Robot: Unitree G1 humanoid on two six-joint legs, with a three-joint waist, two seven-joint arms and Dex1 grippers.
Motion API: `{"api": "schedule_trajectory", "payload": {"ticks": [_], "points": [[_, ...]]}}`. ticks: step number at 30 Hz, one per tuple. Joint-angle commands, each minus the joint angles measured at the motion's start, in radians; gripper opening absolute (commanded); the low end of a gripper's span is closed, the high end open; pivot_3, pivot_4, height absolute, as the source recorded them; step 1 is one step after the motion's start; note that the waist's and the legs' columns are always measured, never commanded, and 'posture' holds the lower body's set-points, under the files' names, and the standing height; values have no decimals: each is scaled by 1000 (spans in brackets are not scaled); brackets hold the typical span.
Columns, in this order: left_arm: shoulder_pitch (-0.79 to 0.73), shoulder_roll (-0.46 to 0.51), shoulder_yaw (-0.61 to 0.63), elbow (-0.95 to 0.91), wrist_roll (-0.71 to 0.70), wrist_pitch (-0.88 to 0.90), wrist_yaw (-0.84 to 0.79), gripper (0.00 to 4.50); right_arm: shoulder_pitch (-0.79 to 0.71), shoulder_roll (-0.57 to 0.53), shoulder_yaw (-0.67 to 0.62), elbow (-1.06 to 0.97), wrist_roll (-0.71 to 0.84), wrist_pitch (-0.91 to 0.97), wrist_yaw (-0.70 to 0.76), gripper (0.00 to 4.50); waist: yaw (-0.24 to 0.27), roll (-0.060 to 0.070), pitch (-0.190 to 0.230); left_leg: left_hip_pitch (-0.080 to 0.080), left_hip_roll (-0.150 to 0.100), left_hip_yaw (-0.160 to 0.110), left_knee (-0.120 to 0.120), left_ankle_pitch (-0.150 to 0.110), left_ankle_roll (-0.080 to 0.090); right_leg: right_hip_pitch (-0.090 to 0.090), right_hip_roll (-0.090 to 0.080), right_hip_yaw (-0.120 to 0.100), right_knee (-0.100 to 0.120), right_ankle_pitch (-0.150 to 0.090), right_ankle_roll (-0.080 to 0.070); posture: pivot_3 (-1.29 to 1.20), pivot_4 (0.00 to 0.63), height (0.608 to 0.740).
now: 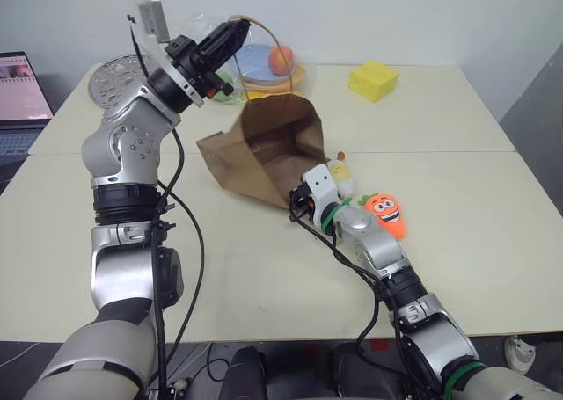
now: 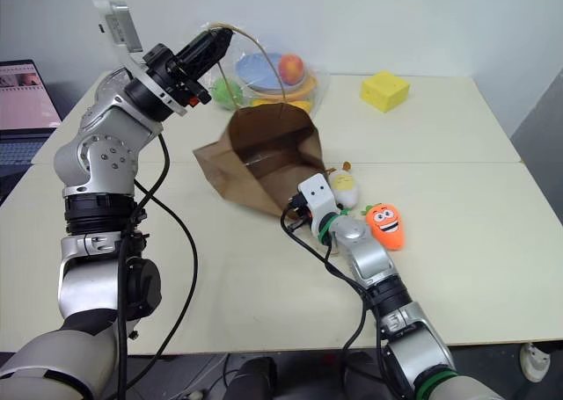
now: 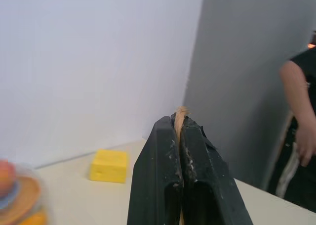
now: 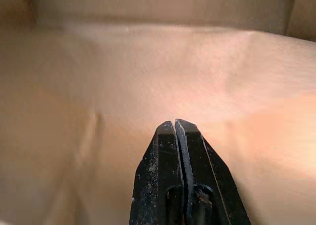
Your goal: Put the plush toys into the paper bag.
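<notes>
The brown paper bag (image 1: 264,149) lies tilted on the table with its mouth facing up and toward me. My left gripper (image 1: 237,29) is raised above it, shut on one twisted loop handle (image 3: 180,111), which stretches down to the bag's rim. My right gripper (image 4: 175,123) is shut with nothing between its fingers, and its tip is at the bag's near lower edge, facing brown paper. The white egg plush toy (image 1: 341,173) and the orange carrot plush toy (image 1: 385,214) lie on the table just right of that wrist, outside the bag.
A yellow block (image 1: 373,79) sits at the back right. A clear plastic bag of fruits (image 1: 268,61) lies behind the paper bag. There is a round metal plate (image 1: 114,75) at the back left and a laptop (image 1: 18,92) at the far left. A person (image 3: 301,126) stands beyond the table.
</notes>
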Motion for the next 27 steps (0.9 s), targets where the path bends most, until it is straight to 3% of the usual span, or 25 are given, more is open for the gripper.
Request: {"api": "schedule_trajectory", "payload": {"ticks": [1,14,20,27], "points": [[-6,10,18,-56,-8,-32,3,0,-6,18,-10,-31,-12,18,-25,48,0,0,0,0,0,0,0,0,0,0,0,0,0,0,0,0,150,740],[70,11,-14,-129,-8,-4,-5,0,-25,45,-7,-73,-11,23,-23,48,-1,0,0,0,0,0,-1,0,0,0,0,0,0,0,0,0,150,740],[84,16,-39,-138,3,-9,-26,0,-17,28,-6,-199,18,48,33,48,0,0,0,0,0,0,-1,0,0,0,0,0,0,0,0,0,150,740],[106,23,-63,-138,36,-29,-55,0,-9,-21,-68,-517,164,193,117,48,1,0,0,0,0,0,-1,0,0,0,0,0,0,0,0,0,150,740]]}}
